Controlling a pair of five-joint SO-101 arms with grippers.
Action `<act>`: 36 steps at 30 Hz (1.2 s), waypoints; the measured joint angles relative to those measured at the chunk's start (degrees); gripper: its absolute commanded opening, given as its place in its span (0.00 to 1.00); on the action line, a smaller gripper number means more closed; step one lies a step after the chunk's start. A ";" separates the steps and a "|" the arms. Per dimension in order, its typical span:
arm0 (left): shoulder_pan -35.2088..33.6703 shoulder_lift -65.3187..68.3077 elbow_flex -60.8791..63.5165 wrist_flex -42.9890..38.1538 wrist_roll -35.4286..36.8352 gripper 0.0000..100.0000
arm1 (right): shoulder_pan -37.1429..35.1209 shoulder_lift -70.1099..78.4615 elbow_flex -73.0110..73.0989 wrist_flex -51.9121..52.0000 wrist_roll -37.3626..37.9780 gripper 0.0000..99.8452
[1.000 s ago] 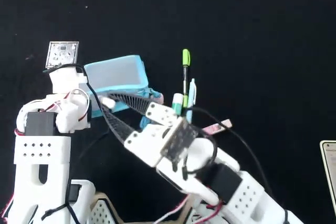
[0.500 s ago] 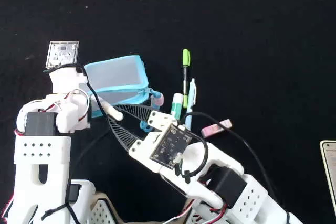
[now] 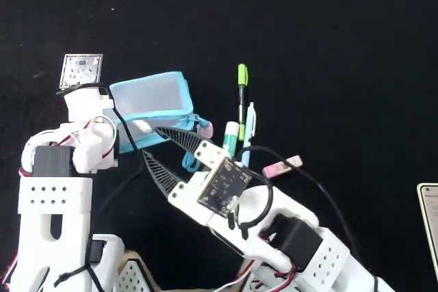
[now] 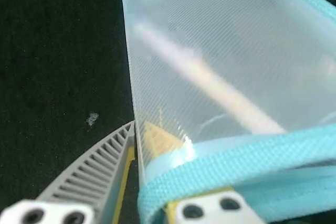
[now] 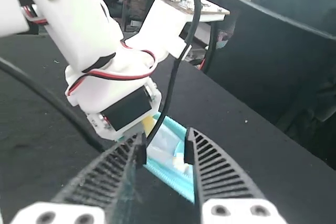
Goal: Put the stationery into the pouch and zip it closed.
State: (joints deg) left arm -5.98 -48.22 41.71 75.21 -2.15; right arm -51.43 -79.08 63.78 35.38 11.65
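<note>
Left wrist view: left hand (image 4: 142, 137) tight on pouch (image 4: 210, 61) edge; right hand (image 3: 149, 143) part-open nearby; card (image 3: 82, 70) print unreadable.

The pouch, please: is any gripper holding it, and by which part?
The left gripper clamps the pouch by its teal fabric edge near a corner; the right gripper is open.

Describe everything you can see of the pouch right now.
The pouch is a frosted, see-through plastic case edged with light-blue woven tape. It rests on the black table, its near edge clamped in the left claw. A long pale item shows faintly through its wall. The open right claw sits beside one corner, not visibly gripping it.
</note>
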 measured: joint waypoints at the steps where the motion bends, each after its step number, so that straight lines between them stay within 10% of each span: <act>1: 0.00 0.00 0.00 0.00 0.00 0.03 | 0.00 0.00 -0.62 1.05 -0.09 0.12; 7: 0.00 0.00 0.00 0.00 0.00 0.03 | 4.66 0.00 -8.62 8.18 -0.26 0.12; 21: 0.00 0.00 0.00 0.00 0.00 0.03 | 44.57 5.36 -15.74 27.69 -5.27 0.13; 36: 0.00 0.00 0.00 0.00 0.00 0.03 | 52.57 45.54 -16.00 37.71 -6.15 0.22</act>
State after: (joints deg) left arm -5.98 -48.22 41.71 75.21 -2.15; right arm 1.14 -33.54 47.78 73.10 5.49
